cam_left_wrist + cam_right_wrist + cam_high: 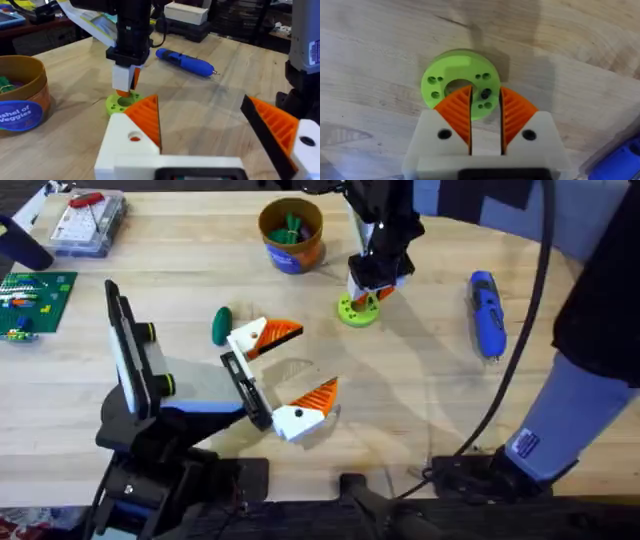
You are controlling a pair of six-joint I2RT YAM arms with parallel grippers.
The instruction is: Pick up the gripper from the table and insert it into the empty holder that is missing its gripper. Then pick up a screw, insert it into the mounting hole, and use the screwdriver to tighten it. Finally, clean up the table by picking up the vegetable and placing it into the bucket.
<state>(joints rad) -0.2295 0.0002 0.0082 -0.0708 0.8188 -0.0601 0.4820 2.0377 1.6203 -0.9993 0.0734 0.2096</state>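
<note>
A: What sits nearest the arms' bases?
B: The left tool (290, 375), white blocks with ribbed orange wedge pads, spread wide over the pale wood-grain bench (420, 410) and holding nothing.
A: And just past it?
B: The vegetable (221, 325), a smooth dark-green oval, lies on the bench right beside the left tool's farther finger.
A: The right tool?
B: The right tool (485, 116) hangs over a flat lime-green disc (460, 83) with small holes; its pads are narrow, a thin gap between them, nothing gripped.
A: Farther out?
B: The slim blue screwdriver (487, 313) lies to the right, and the round orange-tan bucket (291, 232) with a blue band stands at the far side.
</note>
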